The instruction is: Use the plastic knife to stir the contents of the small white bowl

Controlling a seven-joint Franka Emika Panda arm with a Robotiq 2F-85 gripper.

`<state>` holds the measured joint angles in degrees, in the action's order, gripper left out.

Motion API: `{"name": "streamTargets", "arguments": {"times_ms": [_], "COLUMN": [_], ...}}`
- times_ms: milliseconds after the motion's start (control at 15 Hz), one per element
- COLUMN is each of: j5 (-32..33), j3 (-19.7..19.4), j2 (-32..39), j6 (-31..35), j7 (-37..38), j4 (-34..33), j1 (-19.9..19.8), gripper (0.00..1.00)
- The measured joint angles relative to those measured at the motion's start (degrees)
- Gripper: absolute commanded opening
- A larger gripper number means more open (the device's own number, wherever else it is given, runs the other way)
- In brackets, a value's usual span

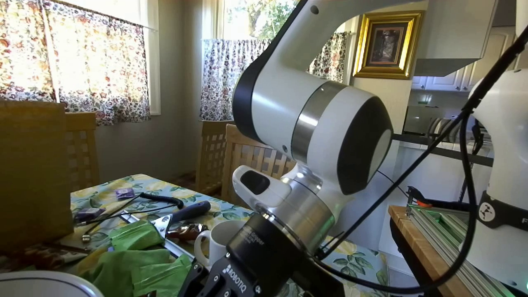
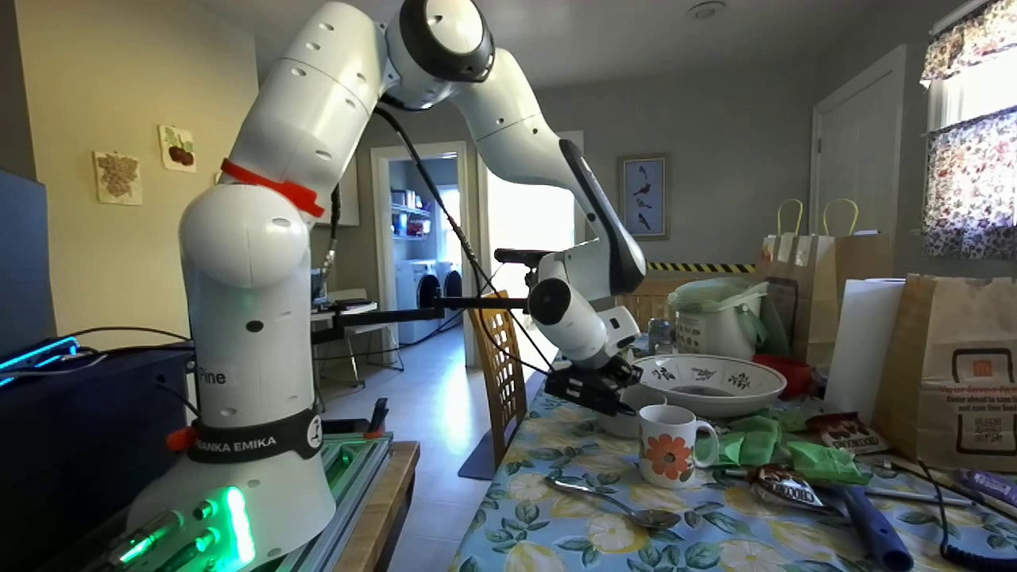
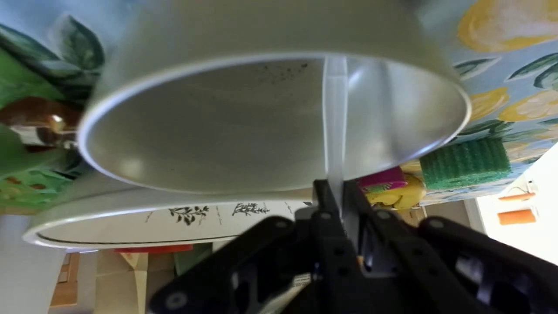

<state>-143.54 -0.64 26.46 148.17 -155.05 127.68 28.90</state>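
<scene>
The small white bowl [image 3: 209, 122] fills the upper middle of the wrist view, with a few dark specks on its inner surface. My gripper [image 3: 335, 186] is shut on the clear plastic knife [image 3: 335, 109], just outside the bowl's near rim. The knife reaches over the rim into the bowl; whether its tip touches the inside is hard to tell. In an exterior view the small white bowl [image 2: 616, 424] stands on the table behind a mug, partly hidden, with my gripper [image 2: 626, 407] at its rim. In an exterior view my gripper's fingertips are cut off below the frame.
A white mug with an orange flower [image 2: 666, 454] stands close in front of the bowl. A larger patterned bowl [image 2: 731, 405] is right behind it. A metal spoon [image 2: 612, 504], green wrappers [image 2: 755, 441] and a blue-handled tool [image 2: 874, 528] lie around. A green sponge [image 3: 466, 163] is nearby.
</scene>
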Motion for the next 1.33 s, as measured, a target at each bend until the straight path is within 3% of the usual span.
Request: {"name": "streamTargets", "arguments": {"times_ms": [667,1000,1333], "j5": [0.00,0.00,0.00], "j3": [-1.72,-5.39,-6.58], "j2": [0.03,0.88,1.35], "j6": [0.27,-3.04,-4.50], "j7": [-0.35,-0.36,-0.35], "j4": [-0.02,-0.31,-0.85], "j1": [-3.42,-0.10,3.25], "gripper": [0.03,0.03,0.03]}}
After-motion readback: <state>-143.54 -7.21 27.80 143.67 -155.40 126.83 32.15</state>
